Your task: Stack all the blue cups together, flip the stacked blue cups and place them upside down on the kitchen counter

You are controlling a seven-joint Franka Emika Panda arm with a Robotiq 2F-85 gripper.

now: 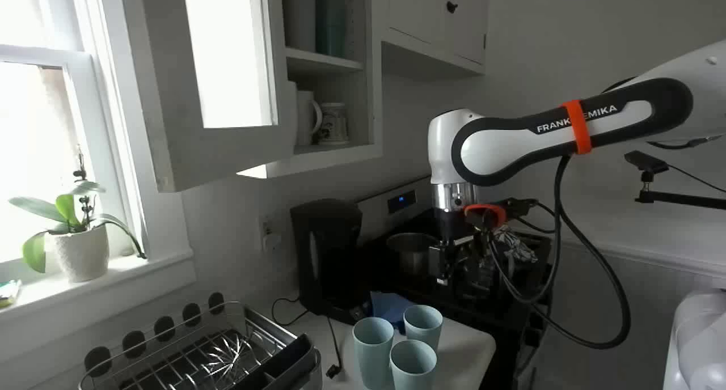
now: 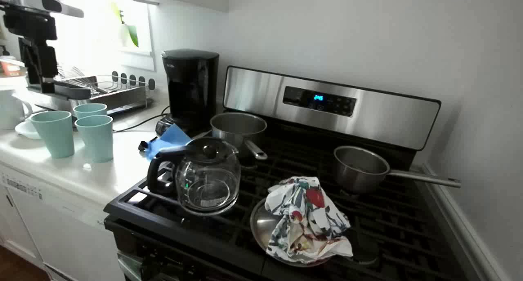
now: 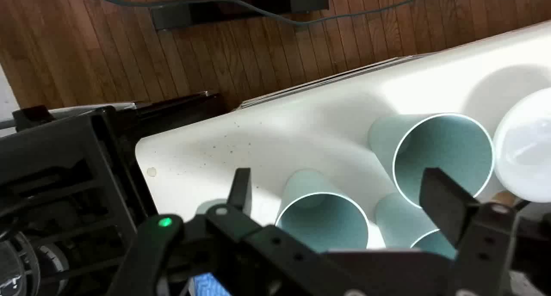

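1. Three cups (image 2: 96, 140) upright on counter (image 2: 130, 164), none nested.
2. Gripper (image 3: 340, 180) above cup level, jaws apart, holding nothing.
3. Looks like zero progress: stacking, flipping, upside-down placing all left.

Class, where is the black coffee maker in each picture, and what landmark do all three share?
In an exterior view: coffee maker, just left of centre, lower half.
In an exterior view: coffee maker, left of centre, mostly upper half.
Wrist view: not visible.
Shared landmark: three light-blue cups.
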